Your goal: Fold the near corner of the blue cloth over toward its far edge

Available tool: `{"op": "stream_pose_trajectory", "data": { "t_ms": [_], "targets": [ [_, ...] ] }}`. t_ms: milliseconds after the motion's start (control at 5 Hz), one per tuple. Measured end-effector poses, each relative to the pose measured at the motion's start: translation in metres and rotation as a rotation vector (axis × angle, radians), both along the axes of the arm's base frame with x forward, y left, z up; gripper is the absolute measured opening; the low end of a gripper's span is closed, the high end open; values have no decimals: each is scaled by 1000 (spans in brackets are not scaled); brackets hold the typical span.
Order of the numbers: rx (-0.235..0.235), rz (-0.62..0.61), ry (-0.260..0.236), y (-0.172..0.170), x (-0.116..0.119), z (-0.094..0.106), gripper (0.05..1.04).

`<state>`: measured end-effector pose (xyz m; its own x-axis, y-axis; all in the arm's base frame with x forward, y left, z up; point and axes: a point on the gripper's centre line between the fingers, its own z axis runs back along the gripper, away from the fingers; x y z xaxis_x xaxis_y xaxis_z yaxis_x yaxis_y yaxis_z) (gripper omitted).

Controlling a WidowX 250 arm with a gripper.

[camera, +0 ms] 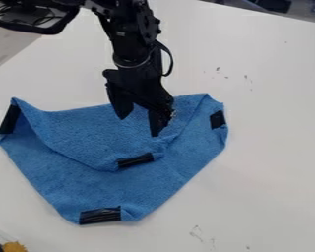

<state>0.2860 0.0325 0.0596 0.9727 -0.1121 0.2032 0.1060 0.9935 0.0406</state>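
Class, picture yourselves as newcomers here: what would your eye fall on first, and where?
First comes the bright blue cloth, partly folded over on the white table, with black tape patches at its corners. Next is the black gripper, fingers apart, at the cloth's upper part.

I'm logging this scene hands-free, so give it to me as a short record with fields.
claw: hanging over the cloth's folded part, fingers apart; contact unclear
cloth: blue, partly folded, its far corner turned toward the near one
folded corner: black tape strip on it, short of the near corner
other corners: black tape at left, right and near
surface: white table
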Motion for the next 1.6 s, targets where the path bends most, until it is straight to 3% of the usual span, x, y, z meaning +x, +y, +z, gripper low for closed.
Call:
{"op": "stream_pose_trajectory", "data": {
  "t_ms": [200, 800, 1200, 1600],
  "targets": [
    [-5, 8, 29, -1, -5, -8, 1000],
    [-26, 164, -6, -14, -84, -19, 1001],
    [-67, 222, 47, -29, -122, -35, 1000],
    [-73, 212, 84, -32, -118, -46, 1000]
  ]
}}
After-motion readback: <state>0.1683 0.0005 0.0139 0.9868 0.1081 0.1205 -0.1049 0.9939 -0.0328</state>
